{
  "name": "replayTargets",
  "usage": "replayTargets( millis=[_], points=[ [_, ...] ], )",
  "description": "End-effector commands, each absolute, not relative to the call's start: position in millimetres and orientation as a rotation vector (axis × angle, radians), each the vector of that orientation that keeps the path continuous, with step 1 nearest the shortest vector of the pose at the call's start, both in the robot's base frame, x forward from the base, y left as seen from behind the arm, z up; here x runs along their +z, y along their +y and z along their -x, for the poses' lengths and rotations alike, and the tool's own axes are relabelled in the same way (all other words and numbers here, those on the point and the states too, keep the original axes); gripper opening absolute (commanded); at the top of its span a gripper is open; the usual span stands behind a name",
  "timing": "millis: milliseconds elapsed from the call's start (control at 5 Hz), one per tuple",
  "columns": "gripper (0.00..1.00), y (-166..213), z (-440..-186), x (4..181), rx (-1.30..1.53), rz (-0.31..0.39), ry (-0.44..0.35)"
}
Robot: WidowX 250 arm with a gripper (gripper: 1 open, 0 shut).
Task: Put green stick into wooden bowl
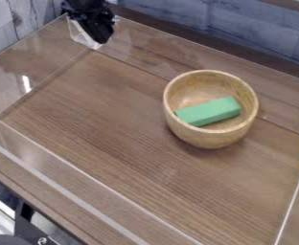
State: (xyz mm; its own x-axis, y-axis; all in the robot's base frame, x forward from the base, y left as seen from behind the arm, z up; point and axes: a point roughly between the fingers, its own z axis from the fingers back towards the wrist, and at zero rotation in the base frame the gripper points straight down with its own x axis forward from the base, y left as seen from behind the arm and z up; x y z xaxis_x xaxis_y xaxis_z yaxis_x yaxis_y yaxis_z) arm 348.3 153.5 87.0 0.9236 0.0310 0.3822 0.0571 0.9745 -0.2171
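One clear wall [126,218] runs along the near edge of the wood-grain table [101,124], and past it, toward the right, the wooden bowl [211,108] sits upright with the green stick [207,112] lying flat inside it, tilted a little across the bottom. Farther back, at the top left corner, the black gripper [93,29] hangs well apart from the bowl with nothing in it, though from here it is too dark and small to tell whether its fingers are spread or closed.
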Motion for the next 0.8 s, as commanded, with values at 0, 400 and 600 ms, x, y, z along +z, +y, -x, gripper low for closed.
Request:
replayTargets(
  millis=[0,400,600],
  points=[
    [1.0,151,-355,117.8,0.039,0.187,-0.466],
    [0.0,160,-375,109.4,-0.033,0.201,-0.471],
    [1.0,172,-374,112.2,-0.017,0.206,-0.476]
  ],
)
